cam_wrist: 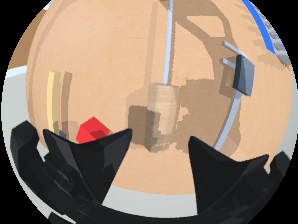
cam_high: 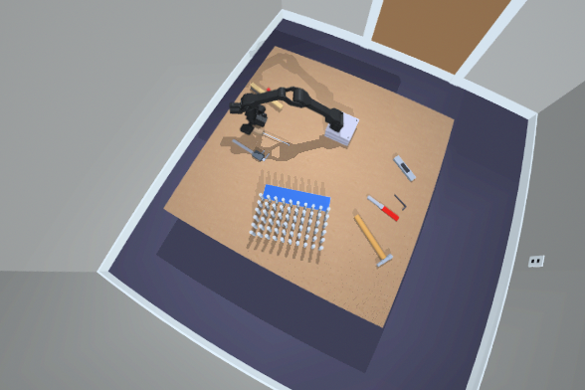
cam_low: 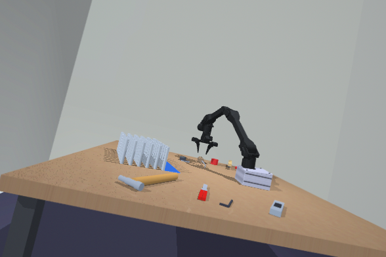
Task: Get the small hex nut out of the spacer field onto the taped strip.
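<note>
My gripper (cam_high: 253, 125) (cam_low: 202, 153) (cam_wrist: 161, 135) is partly open and empty, above the table. In the wrist view the wooden handle (cam_wrist: 163, 112) of a thin rod tool appears between and ahead of its fingertips; the tool's metal rod (cam_high: 276, 137) (cam_wrist: 168, 40) points away. A grey tool with a dark block and two prongs (cam_high: 258, 154) (cam_wrist: 244, 75) lies beside it. The standing spacers (cam_high: 291, 224) (cam_low: 142, 151) are in upright rows behind the blue taped strip (cam_high: 296, 196) (cam_low: 171, 167) (cam_wrist: 260, 25). The nut cannot be made out.
A hammer (cam_high: 369, 236) (cam_low: 157, 179), a red-handled tool (cam_high: 390, 213) (cam_low: 203, 195), a hex key (cam_low: 227, 204) and a grey device (cam_high: 404, 168) (cam_low: 277, 208) lie on the near side of the spacers and arm base in the exterior view. A red block (cam_low: 214, 161) (cam_wrist: 92, 131) and yellow strip (cam_wrist: 53, 100) are near the gripper.
</note>
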You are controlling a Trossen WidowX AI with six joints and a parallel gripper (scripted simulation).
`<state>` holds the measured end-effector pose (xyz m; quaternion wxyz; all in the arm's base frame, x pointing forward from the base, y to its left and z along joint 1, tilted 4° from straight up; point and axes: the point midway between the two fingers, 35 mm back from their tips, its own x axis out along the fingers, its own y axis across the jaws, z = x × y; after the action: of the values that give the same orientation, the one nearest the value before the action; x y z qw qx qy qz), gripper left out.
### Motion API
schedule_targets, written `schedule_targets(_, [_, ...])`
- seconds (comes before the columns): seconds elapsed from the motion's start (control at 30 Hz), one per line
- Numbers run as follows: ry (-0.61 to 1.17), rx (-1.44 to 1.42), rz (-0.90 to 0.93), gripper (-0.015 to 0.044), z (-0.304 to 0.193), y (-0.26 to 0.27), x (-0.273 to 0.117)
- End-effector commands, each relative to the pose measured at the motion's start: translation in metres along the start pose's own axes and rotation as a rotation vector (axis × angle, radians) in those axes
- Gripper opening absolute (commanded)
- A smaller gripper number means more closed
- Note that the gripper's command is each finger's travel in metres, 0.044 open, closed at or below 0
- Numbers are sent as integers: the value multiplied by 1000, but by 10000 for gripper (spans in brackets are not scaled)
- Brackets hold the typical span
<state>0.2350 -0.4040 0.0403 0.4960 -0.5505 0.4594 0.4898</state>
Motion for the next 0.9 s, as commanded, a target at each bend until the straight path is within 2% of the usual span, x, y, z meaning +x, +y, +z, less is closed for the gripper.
schedule_targets(0.0, [-7,-1,7,280,1,1,11])
schedule_targets(0.87, [-8,-1,7,280,2,2,53])
